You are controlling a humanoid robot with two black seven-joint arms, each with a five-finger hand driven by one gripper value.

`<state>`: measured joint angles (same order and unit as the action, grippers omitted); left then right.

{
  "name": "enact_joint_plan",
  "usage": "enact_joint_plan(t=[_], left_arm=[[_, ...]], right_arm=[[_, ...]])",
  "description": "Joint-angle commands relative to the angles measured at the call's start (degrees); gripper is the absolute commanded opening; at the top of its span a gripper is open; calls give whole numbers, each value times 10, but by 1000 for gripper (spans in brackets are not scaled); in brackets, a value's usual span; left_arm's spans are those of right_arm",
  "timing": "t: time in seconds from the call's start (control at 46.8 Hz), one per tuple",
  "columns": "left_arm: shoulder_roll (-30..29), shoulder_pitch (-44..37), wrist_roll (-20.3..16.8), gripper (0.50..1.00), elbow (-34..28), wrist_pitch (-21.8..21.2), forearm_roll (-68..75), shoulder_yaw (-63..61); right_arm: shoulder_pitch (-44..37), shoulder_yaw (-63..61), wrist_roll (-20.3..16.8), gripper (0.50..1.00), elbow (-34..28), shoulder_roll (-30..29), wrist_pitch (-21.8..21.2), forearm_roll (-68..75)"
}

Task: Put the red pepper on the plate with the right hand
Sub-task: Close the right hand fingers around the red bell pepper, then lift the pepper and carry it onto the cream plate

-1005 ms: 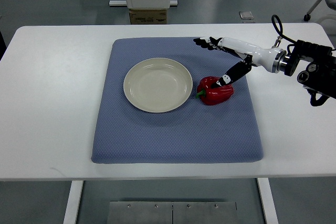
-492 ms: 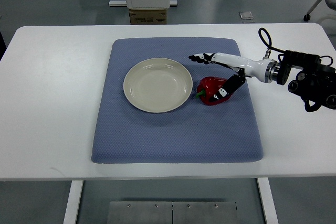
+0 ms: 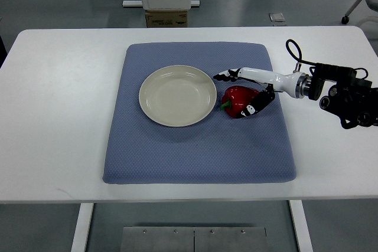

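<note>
Your right hand point(image 3: 248, 90) has a glossy white shell with black finger segments and black tips marked with small white patches. You can see a silver metal ring at the wrist, then a bulky black forearm housing point(image 3: 348, 95), with a black cable point(image 3: 293, 51) looping up above it.

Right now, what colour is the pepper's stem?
Green stem, facing the plate; top view.
</note>
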<state>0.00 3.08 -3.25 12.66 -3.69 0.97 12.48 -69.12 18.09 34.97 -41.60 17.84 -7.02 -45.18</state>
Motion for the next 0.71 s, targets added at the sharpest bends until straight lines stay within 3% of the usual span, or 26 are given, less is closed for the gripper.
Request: enact_joint_plan(t=[0.0, 0.171, 0.321, 0.471, 0.684], left_arm=[[0, 0, 0, 1000, 0, 0, 0, 0], [0, 0, 0, 1000, 0, 0, 0, 0], [0, 0, 0, 1000, 0, 0, 0, 0], [0, 0, 0, 1000, 0, 0, 0, 0], [0, 0, 0, 1000, 0, 0, 0, 0]], right_arm=[[1, 7, 0, 843, 3, 0, 0, 0], [3, 12, 0, 686, 6, 0, 0, -1], [2, 11, 0, 500, 7, 0, -1, 0], [-3, 7, -3, 500, 14, 0, -2, 4], [-19, -31, -37, 500, 15, -5, -4, 8]])
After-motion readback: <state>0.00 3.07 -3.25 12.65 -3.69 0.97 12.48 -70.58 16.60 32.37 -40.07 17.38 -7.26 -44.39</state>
